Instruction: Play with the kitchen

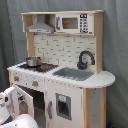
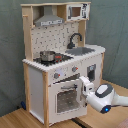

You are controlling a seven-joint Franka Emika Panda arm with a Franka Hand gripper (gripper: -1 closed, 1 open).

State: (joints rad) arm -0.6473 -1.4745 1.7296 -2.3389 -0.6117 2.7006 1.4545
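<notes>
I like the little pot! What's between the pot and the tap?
In both exterior views, the grey sink lies beside the pot, with the black tap at the sink's back edge.
</notes>
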